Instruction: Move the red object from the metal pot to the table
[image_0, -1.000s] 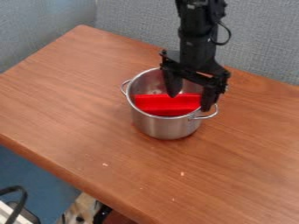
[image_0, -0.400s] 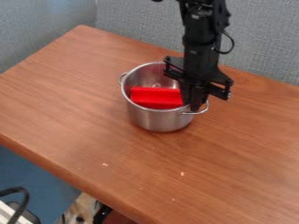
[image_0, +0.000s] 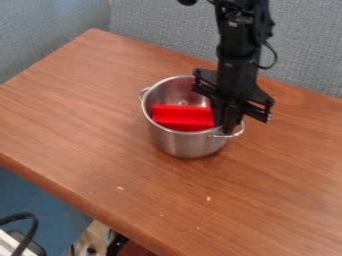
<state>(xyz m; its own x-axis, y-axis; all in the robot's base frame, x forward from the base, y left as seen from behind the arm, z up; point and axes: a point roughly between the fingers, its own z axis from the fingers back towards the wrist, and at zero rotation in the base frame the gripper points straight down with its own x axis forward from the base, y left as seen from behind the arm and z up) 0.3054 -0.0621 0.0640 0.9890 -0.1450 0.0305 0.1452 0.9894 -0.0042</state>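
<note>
Leftward, bare tabletop (image_0: 67, 110) runs wide to its rounded edge. Centrally, the metal pot (image_0: 185, 140) holds the red object (image_0: 183, 118), tilted inside. Fingers (image_0: 227, 118) are pinched together at the pot's right rim, seemingly gripping nothing.

We list: counter (image_0: 80, 120), running from upper left to lower right. Pot (image_0: 181, 142) stands on it, toward the far right part, well clear of the near edge. Block (image_0: 182, 118) lies inside the pot, tilted, its right end by the claw's tips. Claw (image_0: 227, 122) hangs from above at the pot's right rim, tips inside, at the block's right end. Wall behind the counter.
</note>
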